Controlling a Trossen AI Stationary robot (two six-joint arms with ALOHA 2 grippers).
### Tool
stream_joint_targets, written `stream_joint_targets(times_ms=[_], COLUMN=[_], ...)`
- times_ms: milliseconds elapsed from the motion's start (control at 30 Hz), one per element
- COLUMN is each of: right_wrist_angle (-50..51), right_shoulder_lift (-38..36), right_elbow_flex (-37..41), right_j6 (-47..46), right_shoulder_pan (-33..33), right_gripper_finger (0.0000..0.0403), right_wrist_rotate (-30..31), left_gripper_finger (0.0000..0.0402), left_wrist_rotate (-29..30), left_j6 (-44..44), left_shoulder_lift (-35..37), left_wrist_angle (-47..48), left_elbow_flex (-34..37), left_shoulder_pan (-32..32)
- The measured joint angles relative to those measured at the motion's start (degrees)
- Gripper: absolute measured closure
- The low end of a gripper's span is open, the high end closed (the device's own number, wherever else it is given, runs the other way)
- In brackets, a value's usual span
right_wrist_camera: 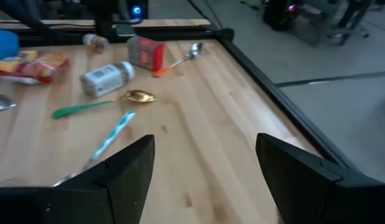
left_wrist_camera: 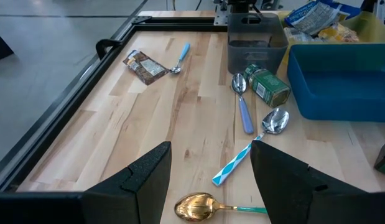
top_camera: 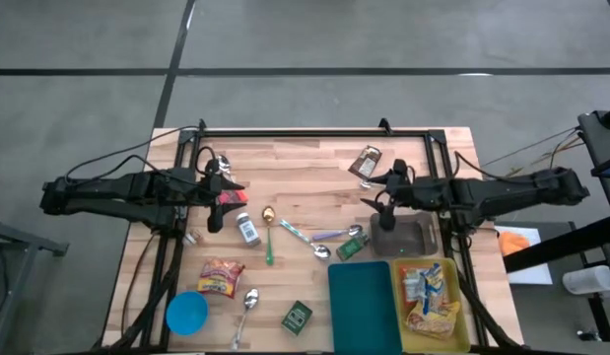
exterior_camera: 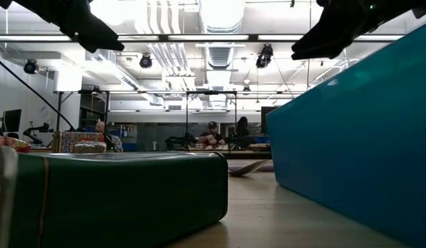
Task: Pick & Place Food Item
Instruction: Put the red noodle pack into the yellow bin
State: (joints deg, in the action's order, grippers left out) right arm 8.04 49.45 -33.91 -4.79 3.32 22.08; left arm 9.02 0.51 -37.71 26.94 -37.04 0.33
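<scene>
Green tin [exterior_camera: 109,196] beside teal tray [exterior_camera: 357,131] near desk's front edge; both arms' jaws released, empty.

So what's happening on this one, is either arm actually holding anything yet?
No. Both arms hover over the table with fingers open and empty: the left gripper near the red packet, the right gripper above the grey bin. Spoons, jars and snack packets lie scattered; the yellow bin already holds packets.
</scene>
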Motion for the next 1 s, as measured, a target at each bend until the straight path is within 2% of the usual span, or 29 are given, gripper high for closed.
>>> stream_joint_targets(times_ms=[567,1000], right_wrist_angle=[0.13,0.15], right_shoulder_lift=[-1.41,-1.37], right_elbow_flex=[-0.53,-0.46], right_j6=[6.88,6.38], right_shoulder_pan=[-1.62,-1.6], right_gripper_finger=[0.0124,0.0124], right_wrist_rotate=[-1.17,-1.22], left_gripper_finger=[0.018,0.018], left_wrist_rotate=[0.0,0.0], left_j6=[0.0,0.0], left_shoulder_lift=[0.0,0.0], left_wrist_angle=[0.0,0.0], left_elbow_flex=[0.0,0.0], left_shoulder_pan=[0.01,0.01])
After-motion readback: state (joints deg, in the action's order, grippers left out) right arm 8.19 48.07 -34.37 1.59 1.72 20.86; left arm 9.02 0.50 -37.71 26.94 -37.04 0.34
